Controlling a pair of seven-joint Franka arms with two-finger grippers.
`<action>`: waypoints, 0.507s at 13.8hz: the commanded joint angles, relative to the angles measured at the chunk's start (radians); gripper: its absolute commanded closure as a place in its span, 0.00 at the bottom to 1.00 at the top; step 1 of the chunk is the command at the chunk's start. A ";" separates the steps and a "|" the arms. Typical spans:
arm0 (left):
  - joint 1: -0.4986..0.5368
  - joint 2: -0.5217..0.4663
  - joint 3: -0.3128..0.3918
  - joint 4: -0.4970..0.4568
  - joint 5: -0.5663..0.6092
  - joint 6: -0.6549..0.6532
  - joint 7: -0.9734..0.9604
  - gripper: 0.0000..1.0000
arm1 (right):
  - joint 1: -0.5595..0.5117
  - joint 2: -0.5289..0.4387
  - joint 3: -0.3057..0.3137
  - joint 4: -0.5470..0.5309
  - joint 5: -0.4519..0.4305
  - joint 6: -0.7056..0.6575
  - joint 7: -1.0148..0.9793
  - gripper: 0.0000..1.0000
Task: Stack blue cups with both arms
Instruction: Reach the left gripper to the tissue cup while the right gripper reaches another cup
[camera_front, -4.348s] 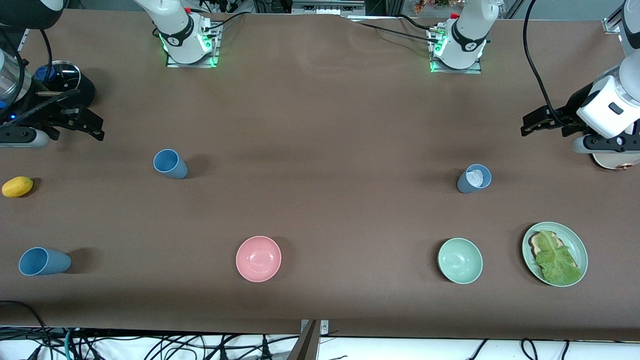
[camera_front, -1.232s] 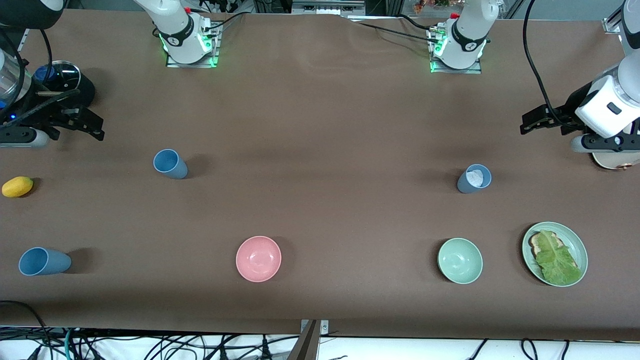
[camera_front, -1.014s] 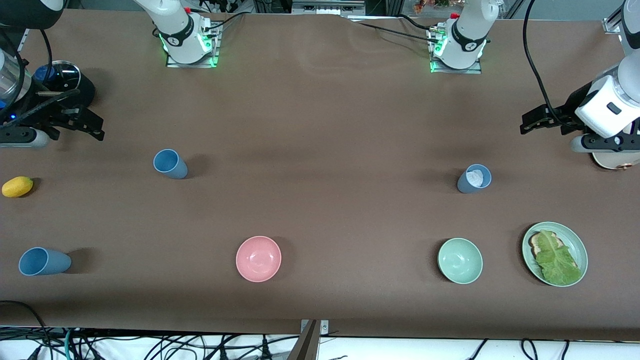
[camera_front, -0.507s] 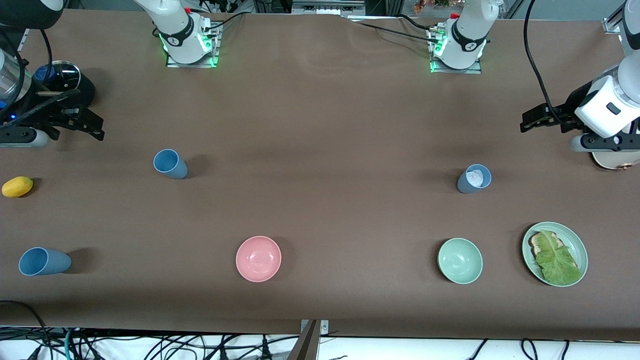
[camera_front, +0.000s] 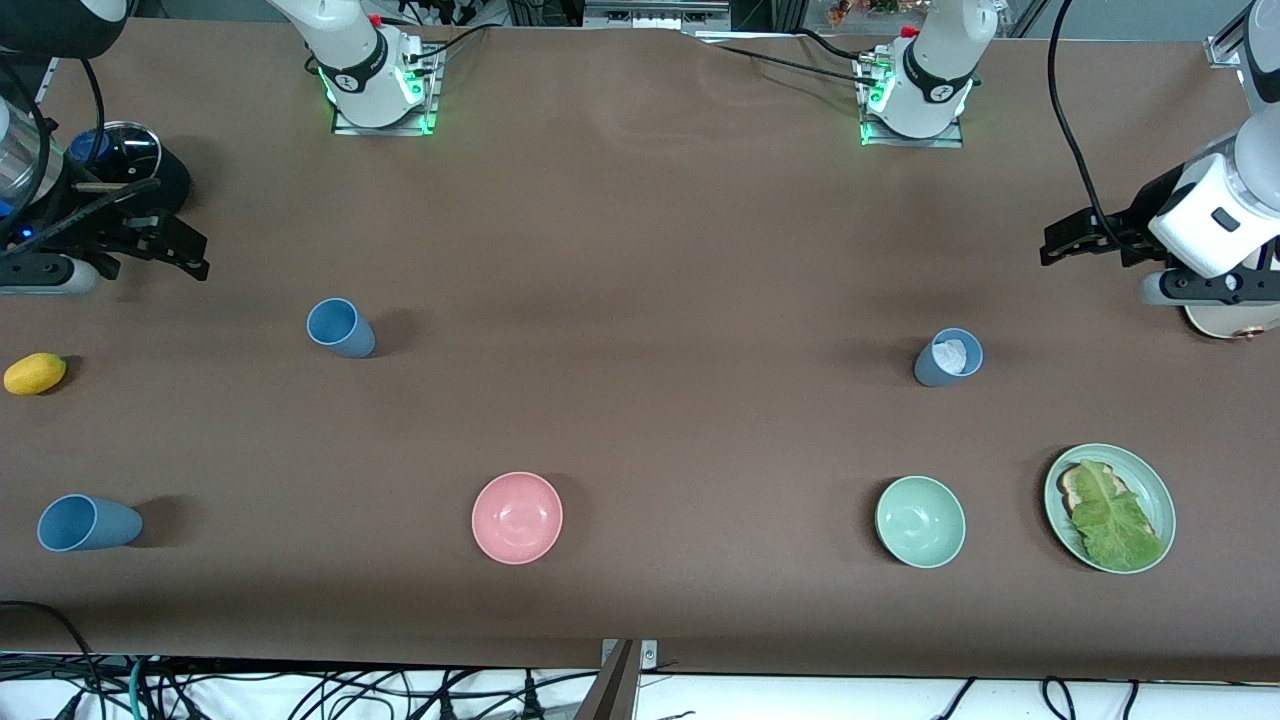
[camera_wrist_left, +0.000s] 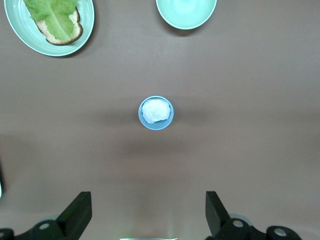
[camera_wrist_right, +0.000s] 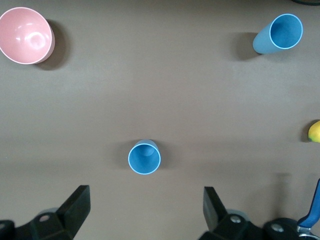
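Three blue cups stand apart on the brown table. A sky-blue cup (camera_front: 340, 327) is toward the right arm's end, under my right wrist camera (camera_wrist_right: 144, 157). Another sky-blue cup (camera_front: 88, 523) stands nearer the front camera (camera_wrist_right: 280, 34). A grey-blue cup (camera_front: 948, 357) with something white inside stands toward the left arm's end (camera_wrist_left: 156, 113). My right gripper (camera_front: 170, 245) hovers open and empty above the right arm's end of the table (camera_wrist_right: 145, 215). My left gripper (camera_front: 1060, 245) hovers open and empty at the left arm's end (camera_wrist_left: 146, 220).
A pink bowl (camera_front: 517, 517), a green bowl (camera_front: 920, 521) and a green plate with bread and lettuce (camera_front: 1110, 508) sit nearer the front camera. A lemon (camera_front: 35, 373) and a black round object (camera_front: 125, 160) are at the right arm's end.
The left arm's wrist has shifted very slightly. The cups, bowls and right arm have not moved.
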 joint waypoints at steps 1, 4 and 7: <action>0.019 0.059 0.002 -0.006 -0.005 0.000 0.057 0.00 | -0.015 0.005 0.013 0.010 0.001 -0.017 -0.003 0.00; 0.019 0.145 -0.003 -0.025 0.006 0.073 0.060 0.00 | -0.027 0.043 0.005 0.005 -0.015 -0.020 -0.008 0.00; 0.020 0.164 -0.004 -0.165 0.026 0.301 0.083 0.00 | -0.049 0.103 0.001 -0.010 -0.054 -0.059 -0.005 0.00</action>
